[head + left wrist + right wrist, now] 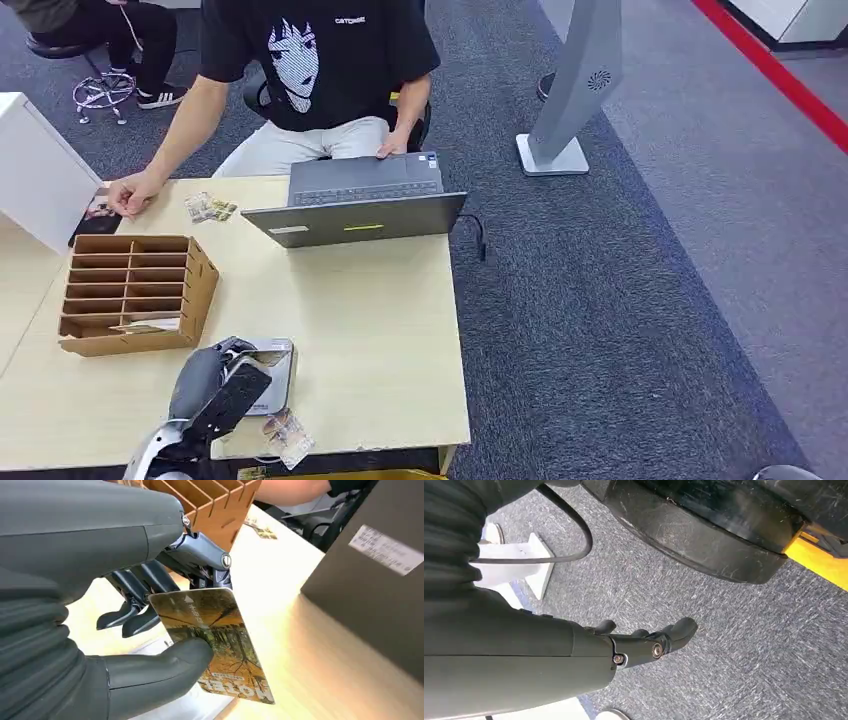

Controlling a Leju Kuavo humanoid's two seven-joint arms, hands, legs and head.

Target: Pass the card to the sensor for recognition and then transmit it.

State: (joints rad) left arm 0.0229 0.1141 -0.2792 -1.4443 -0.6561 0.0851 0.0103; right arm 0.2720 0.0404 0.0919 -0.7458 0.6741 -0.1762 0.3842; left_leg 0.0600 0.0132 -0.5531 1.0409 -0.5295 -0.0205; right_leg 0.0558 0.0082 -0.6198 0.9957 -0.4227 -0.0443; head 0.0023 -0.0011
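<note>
The left hand pinches the card between thumb and fingers (forest print) above the sensor near the table's front edge; the right hand hangs empty, fingers loosely apart.

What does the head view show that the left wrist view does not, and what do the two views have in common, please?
Head view alone: the open laptop's keyboard, the seated person's hand on the table, and the grey reader under the left hand. Left wrist view alone: the card's printed forest picture, pinched between thumb and fingers. Both: the wooden slotted organiser, loose cards beyond it, and the pale table.
</note>
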